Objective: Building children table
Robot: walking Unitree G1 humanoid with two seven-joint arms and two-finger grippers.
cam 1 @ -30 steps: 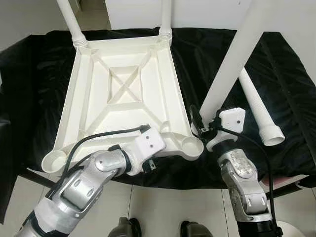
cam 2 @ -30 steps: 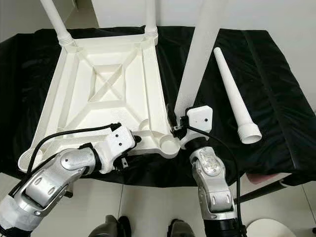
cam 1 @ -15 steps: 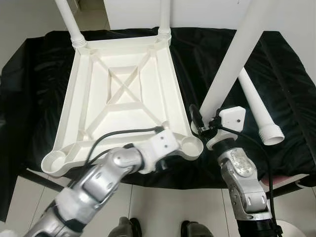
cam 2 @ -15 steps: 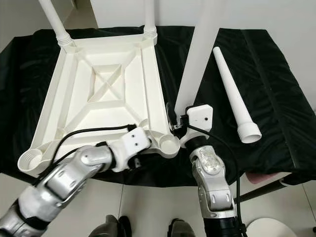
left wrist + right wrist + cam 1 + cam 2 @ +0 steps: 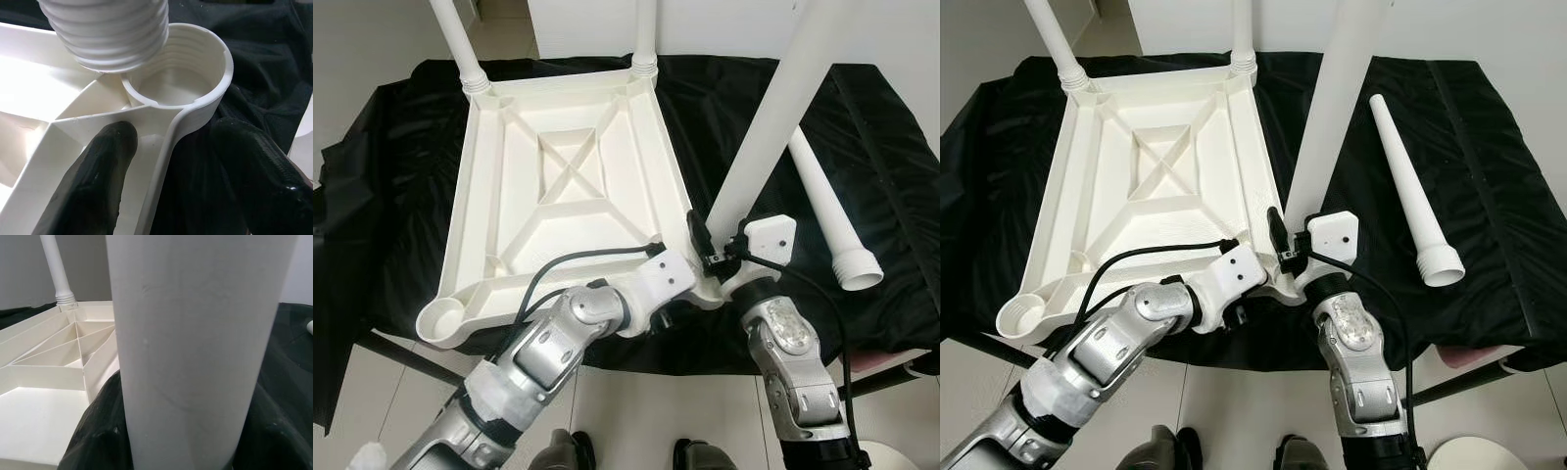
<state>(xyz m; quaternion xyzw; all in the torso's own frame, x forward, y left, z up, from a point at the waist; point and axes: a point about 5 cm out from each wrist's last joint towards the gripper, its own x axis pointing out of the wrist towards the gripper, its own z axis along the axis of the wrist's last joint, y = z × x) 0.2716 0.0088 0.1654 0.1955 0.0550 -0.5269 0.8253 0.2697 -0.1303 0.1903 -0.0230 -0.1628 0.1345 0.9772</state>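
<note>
Black cloth-covered bench [image 5: 891, 147] underneath. Right gripper [image 5: 720, 257] clamped around long white plastic leg [image 5: 773, 108], its threaded end [image 5: 105, 32] poised just above round corner socket [image 5: 183, 85] of upturned white plastic tabletop [image 5: 558, 186]. Left gripper [image 5: 173, 161] spread, straddling socket-side rim. Spare tapered white leg [image 5: 832, 220] lying rightward.

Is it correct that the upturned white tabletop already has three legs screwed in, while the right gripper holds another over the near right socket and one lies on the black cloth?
Not quite: the tabletop has two legs screwed in, at its far corners, as the left eye view shows. The rest stands: the right gripper holds a leg over the near right socket, and a spare leg lies on the black cloth.
</note>
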